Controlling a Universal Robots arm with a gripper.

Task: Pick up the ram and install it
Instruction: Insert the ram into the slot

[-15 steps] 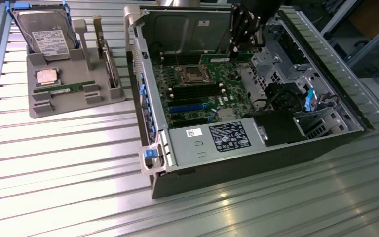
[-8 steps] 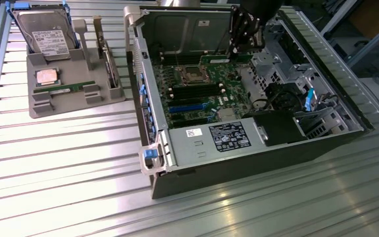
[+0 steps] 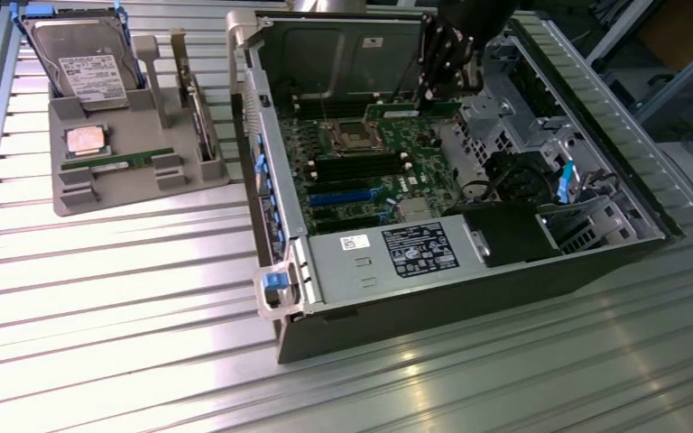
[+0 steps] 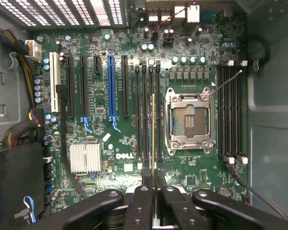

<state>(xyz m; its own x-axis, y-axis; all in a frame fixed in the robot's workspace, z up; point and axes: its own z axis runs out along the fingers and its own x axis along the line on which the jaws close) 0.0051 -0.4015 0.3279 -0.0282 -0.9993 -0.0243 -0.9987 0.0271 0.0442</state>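
A: Where's the ram (image 4: 153, 134)?
B: Clamped edge-on in the gripper (image 4: 153, 178), pinched tight between its black jointed fingers (image 4: 138, 206). Thin green board, hanging along the black memory slots (image 4: 144, 115) just beside the CPU socket (image 4: 188, 120).
A: Seated?
B: Can't tell.
A: Surroundings?
B: The socket is a square silver metal frame. The blue plastic slot (image 4: 110, 86) sits farther from the socket, and the ribbed heatsink (image 4: 85, 158) is beyond that. The second stick (image 3: 112, 163) stands on edge in the grey tray (image 3: 82, 194), well apart from the socket.
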